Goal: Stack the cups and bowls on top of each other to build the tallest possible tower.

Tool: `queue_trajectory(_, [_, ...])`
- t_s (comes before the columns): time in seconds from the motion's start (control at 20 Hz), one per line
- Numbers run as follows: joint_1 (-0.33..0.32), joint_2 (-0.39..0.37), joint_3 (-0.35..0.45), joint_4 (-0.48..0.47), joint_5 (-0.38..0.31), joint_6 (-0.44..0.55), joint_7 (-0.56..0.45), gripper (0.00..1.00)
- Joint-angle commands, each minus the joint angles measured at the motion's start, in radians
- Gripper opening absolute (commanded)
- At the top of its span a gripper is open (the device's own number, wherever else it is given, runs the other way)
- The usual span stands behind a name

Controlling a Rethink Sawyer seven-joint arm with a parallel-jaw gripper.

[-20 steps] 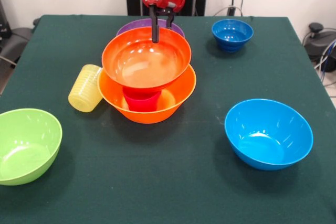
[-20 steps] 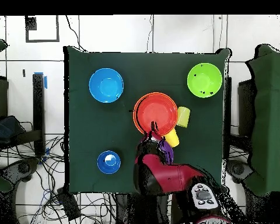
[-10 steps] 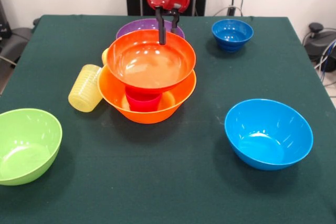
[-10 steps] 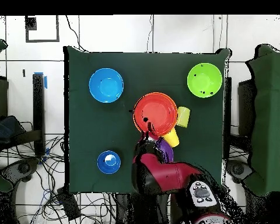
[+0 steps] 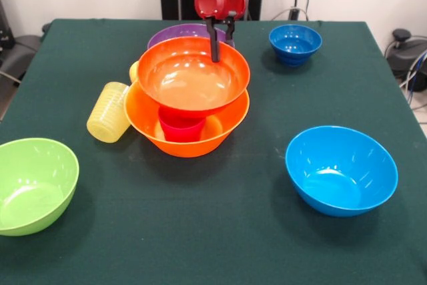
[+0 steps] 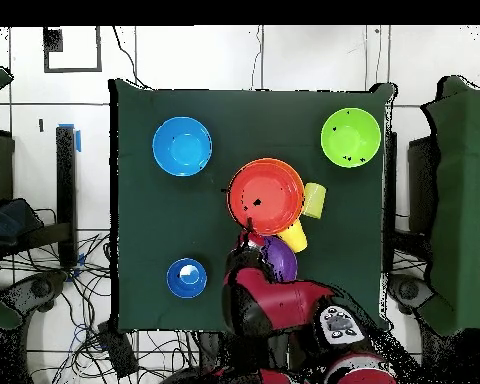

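Front view: black two-finger gripper [image 5: 218, 43] under a red wrist, fingers wide open at the far rim of the glossy red-orange plastic bowl [image 5: 192, 78]. That bowl rests on an upright red-pink plastic cup [image 5: 181, 125] inside the largest orange-yellow bowl [image 5: 187, 126]; this tower stands mid-table. Purple bowl [image 5: 180, 32] just behind it. Ribbed pale yellow tumbler [image 5: 109, 112] lies on its side, touching the base bowl. Lime green bowl [image 5: 32, 184], light blue bowl [image 5: 341, 169] and small dark blue bowl [image 5: 295, 44] stand well apart on the dark green tablecloth [image 5: 220, 231].

Overhead view: gripper [image 6: 249, 239] at the red-orange bowl's [image 6: 267, 196] rim nearest the base; orange-yellow cup [image 6: 293, 236] beside the purple bowl [image 6: 280, 257].
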Motion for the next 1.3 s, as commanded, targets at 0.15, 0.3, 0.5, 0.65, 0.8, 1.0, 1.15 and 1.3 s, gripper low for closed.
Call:
queue_trajectory(0.15, [0.045, -0.052, 0.025, 0.107, -0.045, 0.073, 0.206, 1.0])
queue_trajectory(0.3, [0.036, -0.111, 0.04, 0.145, -0.044, 0.101, 0.214, 1.0])
queue_trajectory(0.5, [0.02, -0.217, 0.061, 0.211, -0.039, 0.136, 0.225, 1.0])
queue_trajectory(0.65, [-0.003, -0.305, 0.099, 0.253, -0.03, 0.188, 0.231, 1.0])
queue_trajectory(0.8, [-0.032, -0.371, 0.141, 0.275, -0.019, 0.23, 0.231, 1.0])
queue_trajectory(1.0, [-0.071, -0.426, 0.198, 0.293, -0.004, 0.281, 0.229, 1.0])
queue_trajectory(1.15, [-0.08, -0.463, 0.222, 0.315, 0.01, 0.311, 0.229, 1.0])
queue_trajectory(1.3, [-0.094, -0.476, 0.262, 0.308, 0.034, 0.413, 0.181, 1.0])
